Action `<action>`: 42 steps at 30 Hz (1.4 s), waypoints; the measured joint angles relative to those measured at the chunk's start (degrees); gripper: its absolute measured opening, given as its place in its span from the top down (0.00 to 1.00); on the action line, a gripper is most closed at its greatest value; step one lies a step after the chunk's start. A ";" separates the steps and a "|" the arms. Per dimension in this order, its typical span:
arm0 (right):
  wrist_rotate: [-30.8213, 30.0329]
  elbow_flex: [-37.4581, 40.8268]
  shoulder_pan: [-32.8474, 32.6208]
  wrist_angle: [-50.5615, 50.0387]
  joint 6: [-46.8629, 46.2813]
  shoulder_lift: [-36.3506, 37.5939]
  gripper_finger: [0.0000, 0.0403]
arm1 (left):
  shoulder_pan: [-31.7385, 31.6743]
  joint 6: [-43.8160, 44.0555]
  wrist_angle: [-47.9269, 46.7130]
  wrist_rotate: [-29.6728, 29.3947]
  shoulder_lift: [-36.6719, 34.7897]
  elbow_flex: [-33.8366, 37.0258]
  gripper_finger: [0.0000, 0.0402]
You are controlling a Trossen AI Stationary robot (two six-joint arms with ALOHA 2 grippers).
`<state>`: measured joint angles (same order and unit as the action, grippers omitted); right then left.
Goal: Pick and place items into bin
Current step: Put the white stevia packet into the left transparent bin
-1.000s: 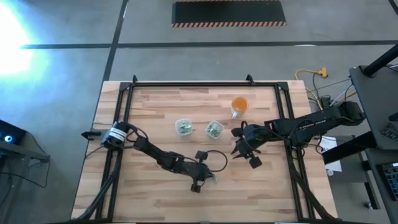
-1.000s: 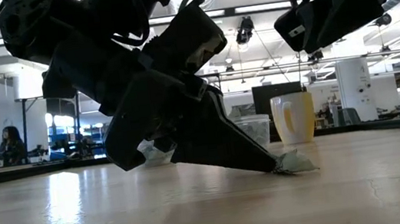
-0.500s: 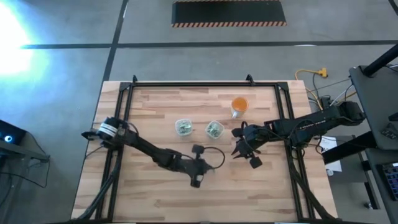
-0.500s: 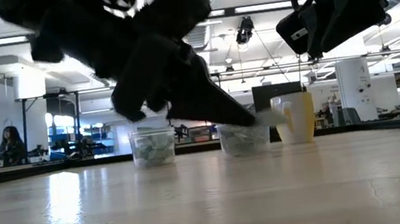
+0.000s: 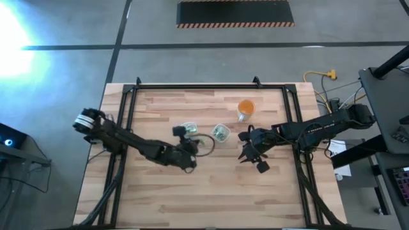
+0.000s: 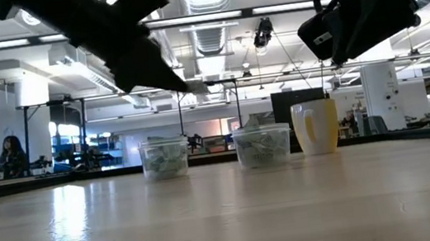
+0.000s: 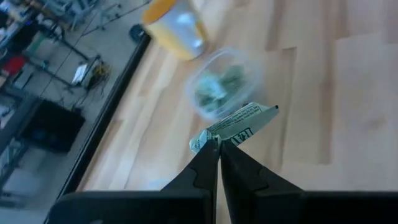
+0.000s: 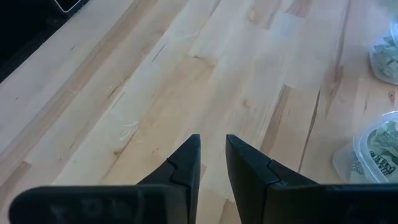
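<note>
My left gripper [image 7: 219, 144] is shut on one pale green-and-white wrapper piece [image 7: 236, 122] and hangs above the table [image 5: 195, 145], just near-side of two clear plastic cups. The left cup [image 5: 189, 128] and the right cup [image 5: 220, 133] stand upright and hold more such pieces. In the low view the wrapper [image 6: 198, 88] sits high above both cups [image 6: 164, 157] [image 6: 262, 146]. My right gripper [image 8: 212, 149] is narrowly open over bare wood [image 5: 246, 151], right of the cups, touching nothing. My left gripper pinches the wrapper piece by one end [image 7: 210, 138] between its two fingertips. The fingers slant down from the table's near-left side. The piece is lifted clear of the table, and its free end [image 7: 264, 112] sticks out past the fingertips toward the right cup.
An orange cup [image 5: 245, 107] stands upright beyond the right clear cup, also seen as a yellow cup [image 6: 316, 126] in the low view. A black metal frame [image 5: 192, 86] borders the wooden table. Bare wood lies across the near half of the table.
My left gripper, shut on the wrapper, has risen from the table top and swung toward the far-left, from the near middle of the table to a spot beside the clear cups. The wrapper went from lying on the wood to lifted clear. My right arm kept still.
</note>
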<state>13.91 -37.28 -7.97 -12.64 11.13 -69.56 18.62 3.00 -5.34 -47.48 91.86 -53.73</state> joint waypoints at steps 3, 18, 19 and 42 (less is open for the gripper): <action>0.00 0.15 0.00 -0.07 0.01 0.00 0.83 | -1.09 2.47 -0.06 -0.94 -3.91 3.96 1.00; -0.37 0.44 0.00 1.43 0.56 0.02 0.83 | -8.44 20.63 4.19 0.22 -12.34 22.34 1.00; -0.38 0.48 0.00 1.51 0.77 0.02 0.83 | -8.42 20.46 4.82 0.58 -12.08 22.37 1.00; -0.46 1.01 0.00 3.35 1.29 0.04 0.83 | -11.86 14.23 12.16 7.63 -9.66 21.70 1.00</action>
<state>13.45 -36.27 -7.97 -9.29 12.43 -69.52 6.76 17.24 6.82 -39.85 82.19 -32.03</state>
